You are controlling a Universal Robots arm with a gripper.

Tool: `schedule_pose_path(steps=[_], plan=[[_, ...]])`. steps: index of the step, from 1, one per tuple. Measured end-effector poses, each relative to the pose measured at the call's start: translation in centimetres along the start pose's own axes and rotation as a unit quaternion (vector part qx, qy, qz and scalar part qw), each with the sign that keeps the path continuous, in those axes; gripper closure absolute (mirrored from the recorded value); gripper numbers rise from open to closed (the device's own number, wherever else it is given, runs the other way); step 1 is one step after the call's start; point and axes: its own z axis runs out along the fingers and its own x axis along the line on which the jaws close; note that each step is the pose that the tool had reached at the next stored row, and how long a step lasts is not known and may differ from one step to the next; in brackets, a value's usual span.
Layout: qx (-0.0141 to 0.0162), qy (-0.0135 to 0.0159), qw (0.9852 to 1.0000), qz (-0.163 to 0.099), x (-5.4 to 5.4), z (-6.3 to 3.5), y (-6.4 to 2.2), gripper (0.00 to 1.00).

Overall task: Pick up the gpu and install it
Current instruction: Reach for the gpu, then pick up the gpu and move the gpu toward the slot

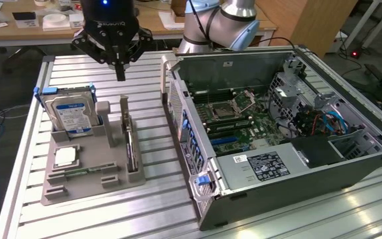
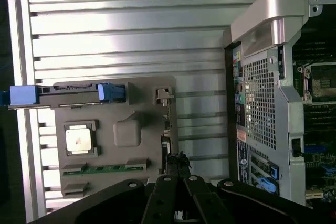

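A Universal Robots arm's gripper (image 1: 120, 74) hangs above the 12 o'clock end of a gray parts tray (image 1: 91, 149) on a slatted aluminum table (image 1: 151, 209), as the exterior view shows it. Its 2 fingers are pressed together into 1 dark point aimed straight down, and they hold nothing.

The gpu (image 1: 131, 144) stands on edge in a slot along the tray's 3 o'clock side, propped between gray posts. From the fingertips it lies at about 6 o'clock and lower down, clearly apart from them. Its long axis runs 12 to 6 in that view, roughly parallel to the open side of the computer case (image 1: 277, 194) at the tray's 3 o'clock. The case lies on its side with the motherboard (image 1: 244, 124) exposed.

The wrist view looks down past the gripper (image 2: 176, 163) onto the gpu (image 2: 166, 135), seen as a thin dark edge. The fingertips sit on the line of that edge near 1 of its ends, so the tool appears lined up with the card's length but not yet down on it.

A hard drive (image 1: 71, 114) with a blue-and-white label stands at about 10 o'clock from the gpu, and a square silver CPU (image 1: 65, 157) lies at about 9. The card has not been lifted.
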Motion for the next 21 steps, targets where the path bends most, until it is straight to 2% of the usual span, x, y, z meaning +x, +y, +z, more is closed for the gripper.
schedule_pose_path(steps=[10,21], plan=[[0.0000,0.0000,1.0000,0.000,1.9,-0.05,-0.21,0.90],[0.0000,0.0000,1.0000,0.000,1.9,-0.05,-0.21,0.90]])
